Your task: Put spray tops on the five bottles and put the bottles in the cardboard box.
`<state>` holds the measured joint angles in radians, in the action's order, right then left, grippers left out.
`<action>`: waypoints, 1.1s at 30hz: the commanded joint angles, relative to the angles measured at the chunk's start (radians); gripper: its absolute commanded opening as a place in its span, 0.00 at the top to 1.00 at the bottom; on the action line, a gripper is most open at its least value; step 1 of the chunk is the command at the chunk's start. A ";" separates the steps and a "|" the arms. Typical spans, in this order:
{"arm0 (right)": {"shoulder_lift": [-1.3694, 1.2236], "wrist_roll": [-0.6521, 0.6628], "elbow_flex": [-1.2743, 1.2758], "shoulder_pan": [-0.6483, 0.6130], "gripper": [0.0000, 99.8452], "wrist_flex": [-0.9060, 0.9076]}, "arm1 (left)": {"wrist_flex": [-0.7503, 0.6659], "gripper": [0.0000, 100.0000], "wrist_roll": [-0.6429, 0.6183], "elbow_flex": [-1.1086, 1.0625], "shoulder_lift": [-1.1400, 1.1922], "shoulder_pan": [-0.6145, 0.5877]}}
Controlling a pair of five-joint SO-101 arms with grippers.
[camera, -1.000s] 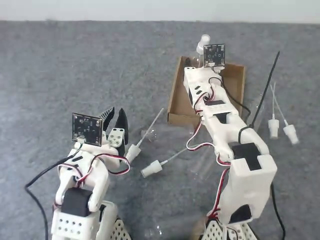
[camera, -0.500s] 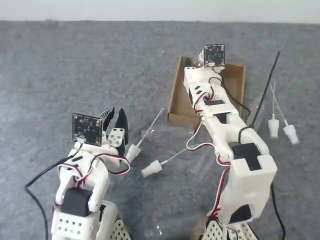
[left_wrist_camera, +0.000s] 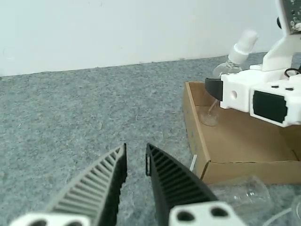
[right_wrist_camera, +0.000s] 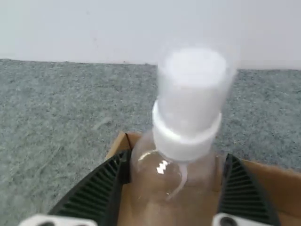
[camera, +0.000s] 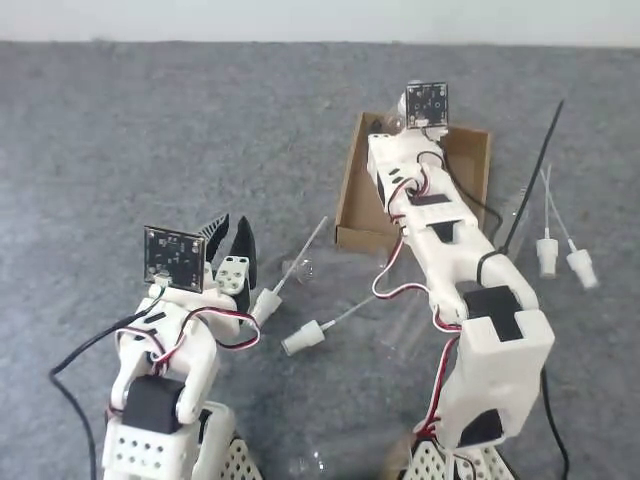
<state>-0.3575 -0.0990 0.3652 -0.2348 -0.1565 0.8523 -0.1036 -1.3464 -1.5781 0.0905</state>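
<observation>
A clear bottle (right_wrist_camera: 174, 188) with a white spray top (right_wrist_camera: 188, 108) stands between the fingers of my right gripper (right_wrist_camera: 176, 167), which is part open. The left wrist view shows this bottle (left_wrist_camera: 225, 69) tilted over the far corner of the cardboard box (left_wrist_camera: 196, 136). My right gripper (camera: 395, 125) hangs over the box's (camera: 350, 190) far end. My left gripper (camera: 230, 245) is open and holds nothing, low over the carpet left of the box. Two loose spray tops (camera: 267, 300) (camera: 305, 337) with long tubes lie between the arms.
Two more spray tops (camera: 547, 255) (camera: 582, 268) lie right of the box. A clear bottle (left_wrist_camera: 244, 188) lies on its side just before the box's near wall. Another bottle (camera: 310, 465) lies at the table's front edge. Grey carpet stretches open to the left.
My right wrist has shifted a little over the box. The bottle's white top, which stuck out past the wrist camera, is now mostly behind it. The left arm has stayed still.
</observation>
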 commanded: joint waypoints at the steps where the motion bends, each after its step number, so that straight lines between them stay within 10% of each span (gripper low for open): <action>1: 0.099 -0.008 -0.086 -0.007 0.74 0.021 | -0.021 0.94 0.002 0.007 -0.014 -0.005; 33: 0.242 -0.006 -0.218 -0.007 0.68 0.226 | -0.021 0.94 0.002 0.007 -0.014 -0.005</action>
<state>-0.2639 -0.0990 0.2639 -0.2378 -0.0092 0.8523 -0.1036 -1.3464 -1.5781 0.0905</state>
